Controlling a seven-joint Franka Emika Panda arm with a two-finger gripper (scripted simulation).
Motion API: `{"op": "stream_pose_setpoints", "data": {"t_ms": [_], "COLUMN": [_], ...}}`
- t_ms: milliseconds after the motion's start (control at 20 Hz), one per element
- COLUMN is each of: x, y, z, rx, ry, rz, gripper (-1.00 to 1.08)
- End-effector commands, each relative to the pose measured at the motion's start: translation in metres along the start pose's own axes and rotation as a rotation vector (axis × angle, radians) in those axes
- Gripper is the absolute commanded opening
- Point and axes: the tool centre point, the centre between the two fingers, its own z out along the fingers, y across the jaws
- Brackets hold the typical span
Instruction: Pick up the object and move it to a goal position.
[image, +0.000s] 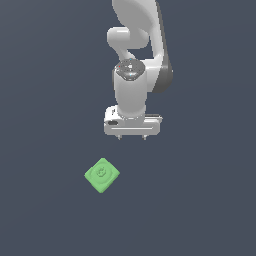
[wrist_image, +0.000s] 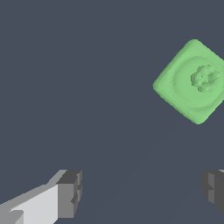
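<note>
The object is a small light-green cube (image: 102, 175) with rounded edges and a round emblem on top. It lies on the dark grey floor, turned about 45 degrees, toward the exterior view's left of and nearer than the arm. It also shows in the wrist view (wrist_image: 192, 81), partly cut by the picture's edge. My gripper (image: 132, 137) points straight down, apart from the cube and empty. Its jaws stand wide open, and two dark fingertips (wrist_image: 70, 192) show in the wrist view with a broad gap between them.
The white arm (image: 137, 60) rises behind the gripper at the top of the exterior view. The flat dark grey floor (image: 200, 200) spreads around the cube on all sides.
</note>
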Motion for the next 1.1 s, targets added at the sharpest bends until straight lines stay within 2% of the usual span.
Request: {"op": "stream_pose_setpoints", "data": {"t_ms": [0,550,900,1050], "x": [0.000,0.000,0.003,0.002], "y": [0.000,-0.001,-0.035,-0.039], "z": [0.000,0.000,-0.015,-0.017], "rx": [0.000,0.001,0.025,0.027], "ry": [0.000,0.001,0.027,0.029], "rz": [0.000,-0.001,-0.042,-0.049], "gripper": [1.00,1.00,1.00,1.00]}}
